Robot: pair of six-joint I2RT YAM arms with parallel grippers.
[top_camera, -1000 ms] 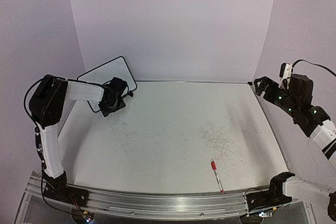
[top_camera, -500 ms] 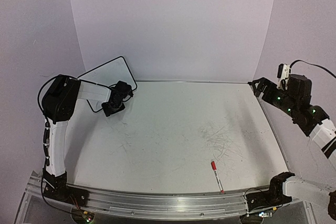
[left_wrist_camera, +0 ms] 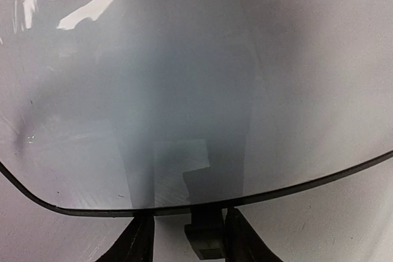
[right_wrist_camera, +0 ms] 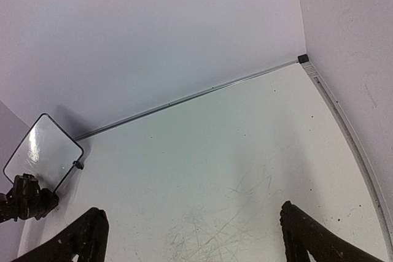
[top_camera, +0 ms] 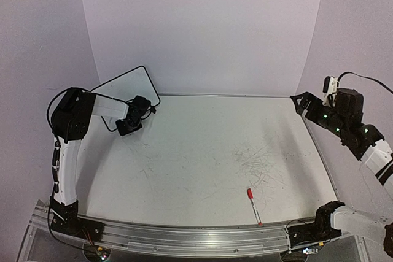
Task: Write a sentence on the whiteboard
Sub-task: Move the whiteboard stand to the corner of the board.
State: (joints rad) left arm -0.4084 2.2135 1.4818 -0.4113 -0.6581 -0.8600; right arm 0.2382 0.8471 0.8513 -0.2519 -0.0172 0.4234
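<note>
Whiteboard (left_wrist_camera: 196,90) fills the left wrist view. One small black foot (left_wrist_camera: 206,237) under its lower frame edge sits between the fingers (left_wrist_camera: 138,243) of the left gripper (left_wrist_camera: 189,234). They stand partly apart, one just beside the foot, with a gap showing on the other side. It stands tilted at the far left corner of the tabletop (top_camera: 196,151), near the back wall. The right gripper (right_wrist_camera: 190,216) hangs over the table's far right edge, fingers spread wide and holding nothing. A red-capped marker (top_camera: 253,205) lies near the front edge, close to grey scribble marks (top_camera: 258,164).
</note>
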